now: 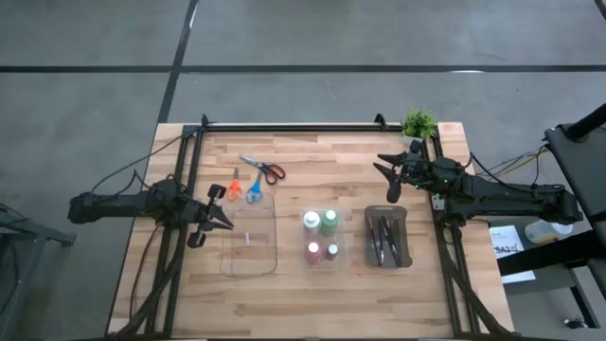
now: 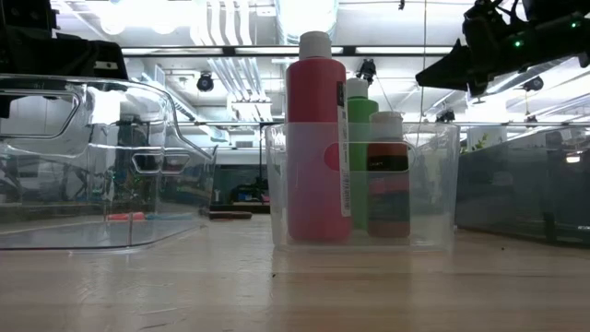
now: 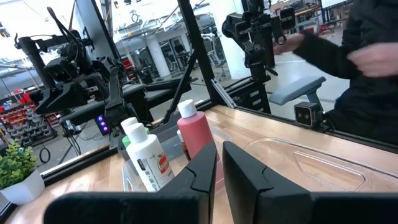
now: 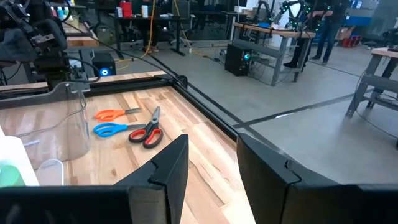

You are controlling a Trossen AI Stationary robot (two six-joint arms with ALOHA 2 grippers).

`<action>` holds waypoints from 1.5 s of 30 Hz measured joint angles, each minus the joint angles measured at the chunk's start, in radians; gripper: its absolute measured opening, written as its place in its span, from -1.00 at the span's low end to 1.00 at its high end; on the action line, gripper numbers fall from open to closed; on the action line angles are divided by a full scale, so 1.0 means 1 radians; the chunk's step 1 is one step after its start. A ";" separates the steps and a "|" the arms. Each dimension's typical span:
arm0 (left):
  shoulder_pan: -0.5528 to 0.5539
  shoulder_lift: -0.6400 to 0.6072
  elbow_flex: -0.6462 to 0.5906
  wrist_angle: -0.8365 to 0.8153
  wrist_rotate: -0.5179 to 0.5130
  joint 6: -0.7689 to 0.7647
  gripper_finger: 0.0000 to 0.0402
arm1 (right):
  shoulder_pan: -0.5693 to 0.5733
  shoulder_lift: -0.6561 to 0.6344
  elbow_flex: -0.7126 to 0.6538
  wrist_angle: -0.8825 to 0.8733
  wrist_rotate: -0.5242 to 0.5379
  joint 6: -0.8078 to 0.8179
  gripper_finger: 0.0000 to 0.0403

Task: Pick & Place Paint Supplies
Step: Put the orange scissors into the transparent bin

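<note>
Four paint bottles [image 1: 320, 237] stand upright in a small clear bin; the low view shows the red bottle [image 2: 316, 138], the green bottle [image 2: 361, 120] and the brownish bottle [image 2: 388, 175]. Thin dark brushes [image 1: 384, 237] lie in a dark grey tray. The red scissors [image 1: 267, 170], orange scissors [image 1: 234, 187] and blue scissors [image 1: 256, 190] lie flat on the wood beyond a clear tray [image 1: 249, 242]. My left gripper [image 1: 220, 220] hovers at that tray's left edge, its fingers all but together and holding nothing. My right gripper [image 1: 386, 175] is open in the air, beyond the brush tray.
A small green potted plant [image 1: 418, 124] stands at the table's far right corner. Black frame rails [image 1: 189, 180] run along both sides and the far edge. Bare wood [image 1: 322, 180] lies between the scissors and the right gripper. A person [image 3: 373, 62] is beyond the table.
</note>
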 joint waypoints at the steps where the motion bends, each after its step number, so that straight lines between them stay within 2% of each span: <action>1: 0.000 0.000 0.000 0.000 0.000 0.000 -0.82 | 0.000 0.000 0.000 0.000 0.000 0.000 -0.35; 31: 0.000 0.000 0.000 0.000 0.000 0.006 -0.82 | 0.000 -0.001 0.000 0.000 0.000 -0.001 -0.35; 33: 0.000 0.000 0.000 0.000 0.008 -0.071 -0.82 | 0.000 -0.001 0.000 0.000 0.000 -0.001 -0.35; 35: 0.000 0.000 0.000 0.011 0.027 -0.254 -0.82 | 0.000 -0.001 0.000 0.000 0.000 -0.001 -0.35; 38: 0.000 0.000 0.000 0.096 -0.019 -0.478 -0.82 | 0.000 -0.001 0.000 0.000 0.000 -0.001 -0.35; 42: 0.000 0.000 0.013 0.091 -0.107 -0.504 -0.82 | 0.000 -0.001 -0.001 0.000 0.001 -0.001 -0.35; 45: 0.000 0.001 0.097 -0.060 -0.270 -0.580 -0.82 | 0.000 -0.001 -0.001 0.000 0.001 -0.001 -0.35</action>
